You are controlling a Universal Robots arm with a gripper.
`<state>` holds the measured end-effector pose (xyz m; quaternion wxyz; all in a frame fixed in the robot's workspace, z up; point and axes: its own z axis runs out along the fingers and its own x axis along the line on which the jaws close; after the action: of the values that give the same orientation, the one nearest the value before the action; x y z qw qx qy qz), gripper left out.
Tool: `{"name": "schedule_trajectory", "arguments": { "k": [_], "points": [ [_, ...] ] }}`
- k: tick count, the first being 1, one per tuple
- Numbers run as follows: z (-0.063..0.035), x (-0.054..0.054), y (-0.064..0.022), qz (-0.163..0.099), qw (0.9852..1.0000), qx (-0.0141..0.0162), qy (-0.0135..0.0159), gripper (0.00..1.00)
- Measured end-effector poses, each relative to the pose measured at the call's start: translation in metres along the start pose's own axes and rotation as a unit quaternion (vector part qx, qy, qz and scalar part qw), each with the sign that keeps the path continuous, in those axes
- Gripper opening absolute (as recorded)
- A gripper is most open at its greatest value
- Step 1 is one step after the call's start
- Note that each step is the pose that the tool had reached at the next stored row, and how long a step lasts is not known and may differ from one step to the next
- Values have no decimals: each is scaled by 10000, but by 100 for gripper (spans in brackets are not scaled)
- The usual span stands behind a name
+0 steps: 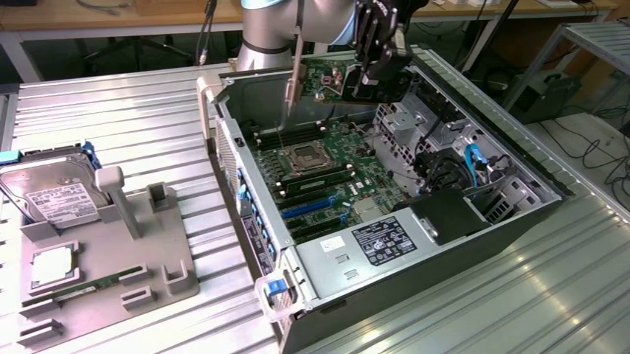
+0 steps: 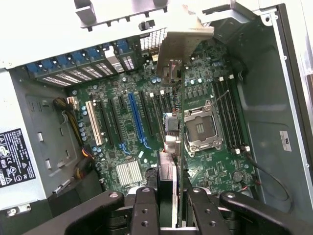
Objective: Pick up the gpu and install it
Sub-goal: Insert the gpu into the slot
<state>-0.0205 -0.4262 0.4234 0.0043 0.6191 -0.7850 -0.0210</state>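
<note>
exterior view: the gpu (image 1: 325, 80) hangs in the air over the open computer case (image 1: 512, 214), held on edge with its silvery end bracket (image 1: 293, 74) pointing down beside the case's back wall. it is not seated; it looks clear of the motherboard (image 1: 325, 162) below it. the gripper (image 1: 369, 85) has it pinched between two partly closed fingers, one on the black fan cooler, the other on the back of the green board, at the end away from the bracket.

in the wrist view the card is seen almost edge-on as a thin line. it runs out from between the fingers (image 2: 146, 203) to the bracket, above the strip of board between the processor socket (image 2: 201, 128) and the long slots, the blue slot (image 2: 137, 117) among them.

judged from its look, the card is light, thin and stiff, so it should not sag in a one-ended grip, though it could swing or twist if the pinch is loose. it is also fragile: small parts stand on its faces, and the contact edge should stay untouched. over the fan cooler, as here, seems the sound place to hold it, and the bracket is the sturdiest part.

further out, a power supply (image 1: 384, 243) sits in the near corner of the case. on the exterior view's left, well apart, a hard drive (image 1: 54, 195) rests by a grey holder (image 1: 147, 258) on the ribbed metal table (image 1: 128, 110).
</note>
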Motion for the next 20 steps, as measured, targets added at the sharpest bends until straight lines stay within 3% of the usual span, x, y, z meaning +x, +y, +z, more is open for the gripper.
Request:
{"name": "schedule_trajectory", "arguments": {
  "k": [10,20],
  "points": [
    [7,3,5,-329,9995,-6,12,27],
    [30,4,4,-413,9991,-8,16,27]
  ]
}}
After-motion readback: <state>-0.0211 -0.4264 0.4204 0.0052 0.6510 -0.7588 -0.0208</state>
